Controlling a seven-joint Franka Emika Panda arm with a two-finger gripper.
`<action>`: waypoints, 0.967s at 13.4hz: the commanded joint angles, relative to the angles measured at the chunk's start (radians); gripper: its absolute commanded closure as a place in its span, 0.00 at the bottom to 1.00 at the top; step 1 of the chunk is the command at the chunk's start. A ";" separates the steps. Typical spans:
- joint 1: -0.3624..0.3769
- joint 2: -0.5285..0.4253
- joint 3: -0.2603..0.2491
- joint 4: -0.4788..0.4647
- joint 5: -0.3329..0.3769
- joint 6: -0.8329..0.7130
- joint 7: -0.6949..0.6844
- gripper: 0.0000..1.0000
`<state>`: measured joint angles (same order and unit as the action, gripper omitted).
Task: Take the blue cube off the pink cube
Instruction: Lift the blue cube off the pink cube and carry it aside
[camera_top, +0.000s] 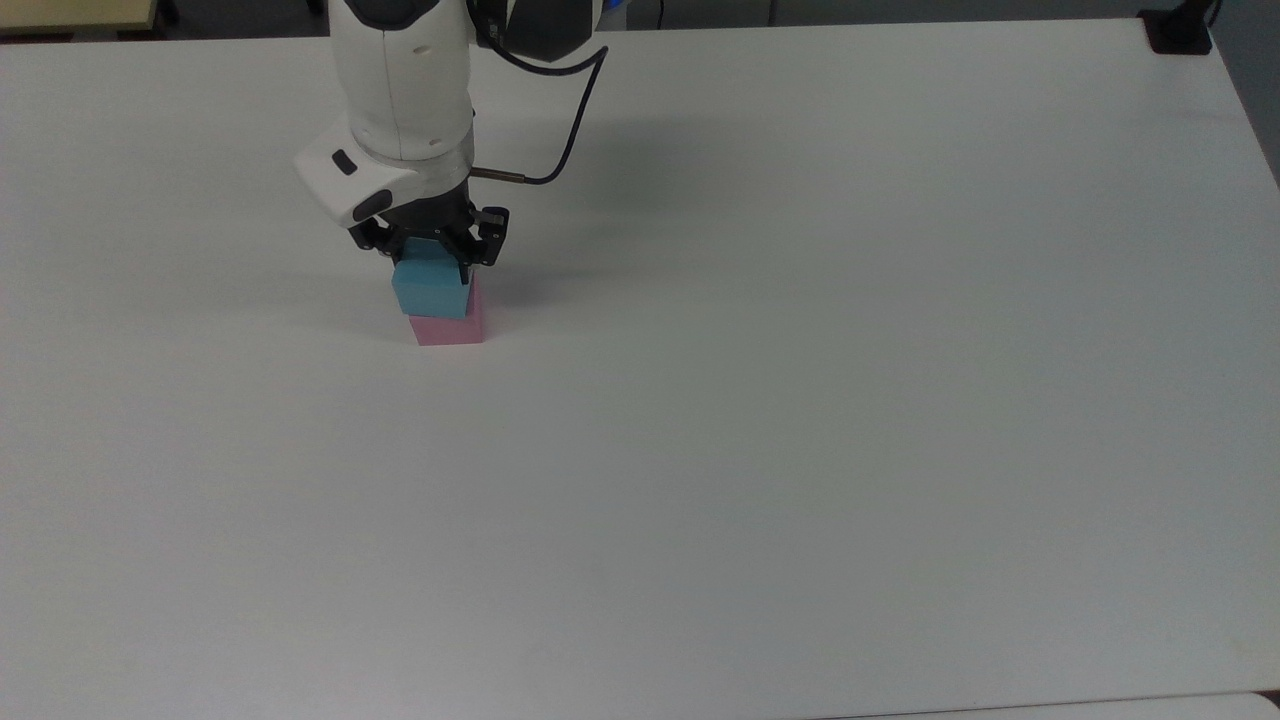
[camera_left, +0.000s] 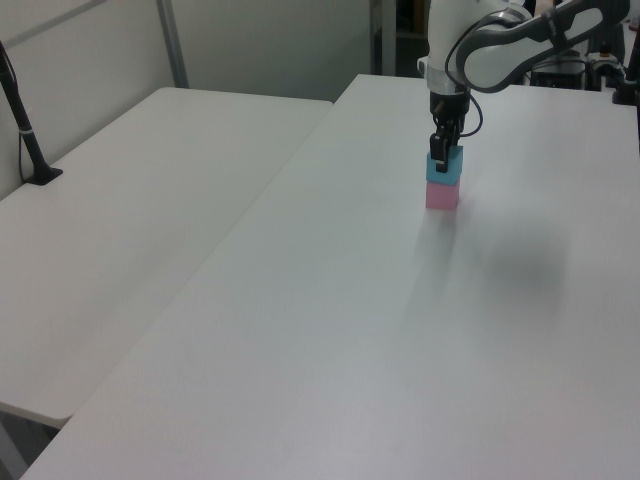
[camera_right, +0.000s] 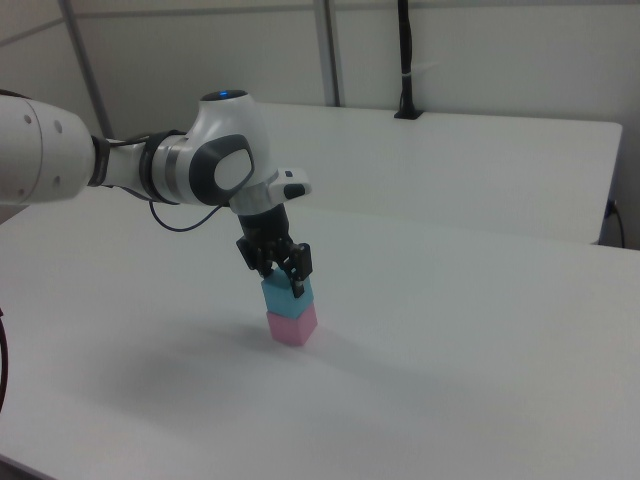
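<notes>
The sky-blue cube (camera_top: 430, 292) (camera_left: 446, 171) (camera_right: 281, 294) sits squarely on the pink cube (camera_top: 450, 328) (camera_left: 442, 196) (camera_right: 291, 326), which rests on the white table (camera_top: 800, 400) at the top view's upper left. My gripper (camera_top: 427, 258) (camera_left: 440, 158) (camera_right: 283, 277) has come straight down over the stack. Its black fingers press against two opposite sides of the blue cube's upper half, shut on it. The gripper body partly hides the blue cube's top face in the top view. The pink cube is untouched.
A black cable (camera_top: 565, 120) loops from the wrist. A black clamp (camera_top: 1180, 30) sits at the table's far right corner in the top view. A second white table (camera_left: 140, 210) with a black post (camera_left: 22, 120) adjoins on the left view's left.
</notes>
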<state>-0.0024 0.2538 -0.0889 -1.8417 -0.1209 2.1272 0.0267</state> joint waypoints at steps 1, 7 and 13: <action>0.016 -0.053 -0.037 -0.004 -0.006 0.008 -0.017 0.87; 0.009 -0.050 -0.216 0.036 0.004 0.005 -0.276 0.86; -0.007 0.044 -0.350 0.036 0.130 0.147 -0.573 0.81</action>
<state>-0.0120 0.2392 -0.4030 -1.8071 -0.0485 2.1857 -0.4500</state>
